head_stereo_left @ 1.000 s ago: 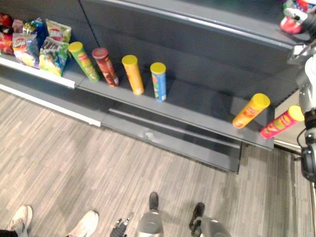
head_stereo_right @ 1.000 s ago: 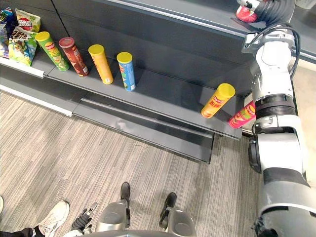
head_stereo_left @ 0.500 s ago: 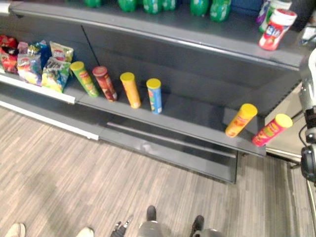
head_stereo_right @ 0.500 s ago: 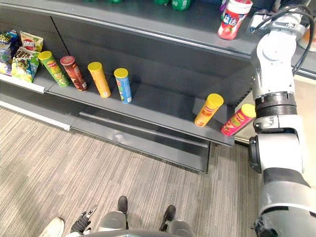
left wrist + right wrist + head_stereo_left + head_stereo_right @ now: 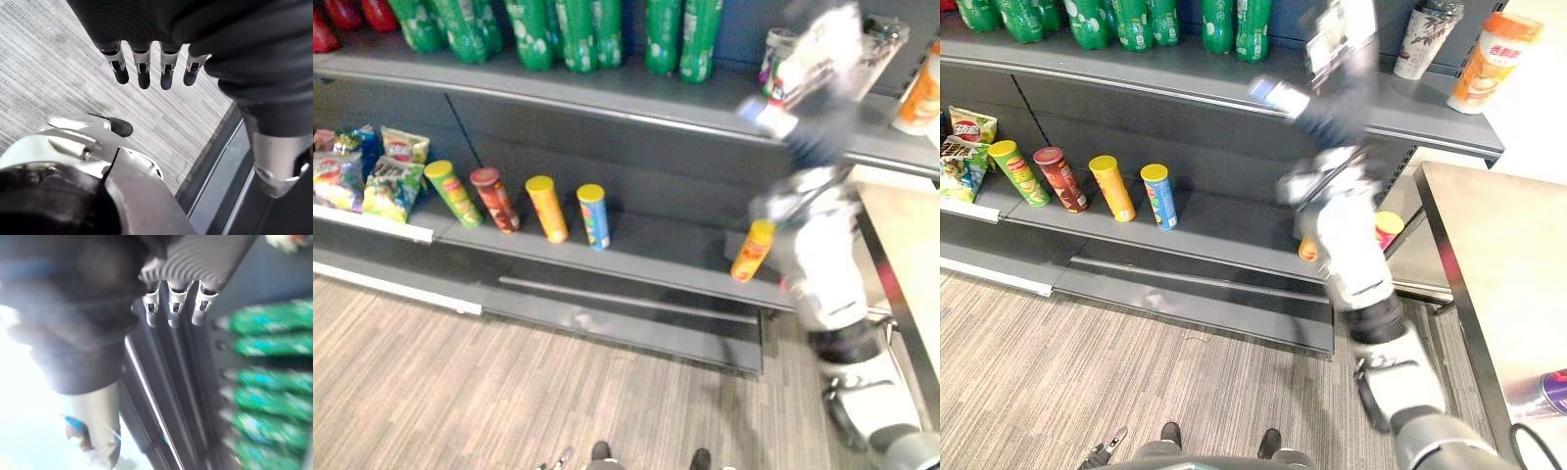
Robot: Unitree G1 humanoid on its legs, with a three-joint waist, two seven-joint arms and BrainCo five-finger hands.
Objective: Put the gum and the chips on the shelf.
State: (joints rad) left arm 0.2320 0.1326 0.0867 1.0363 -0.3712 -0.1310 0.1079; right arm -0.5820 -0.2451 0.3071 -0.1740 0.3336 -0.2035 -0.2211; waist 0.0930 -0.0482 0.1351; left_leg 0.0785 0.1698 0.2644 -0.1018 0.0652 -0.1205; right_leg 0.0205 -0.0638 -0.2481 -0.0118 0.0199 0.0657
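My right hand is raised in front of the upper shelf, blurred by motion. Its fingers are straight and hold nothing. A red-and-white tub stands on that shelf, partly behind the hand. On the lower shelf stand chip cans: green, dark red, yellow and blue. An orange can and a pink one stand near the shelf's right end, partly behind my forearm. My left hand hangs open over the floor.
Green bottles line the upper shelf. A patterned tub and an orange cup stand at its right end. Chip bags fill the shelf at far left. A metal table stands to the right. Grey floor lies below.
The camera has tilted up, bringing the bottle shelf into view. My right arm has swung from the picture's right edge to the left, across the shelf's right end.
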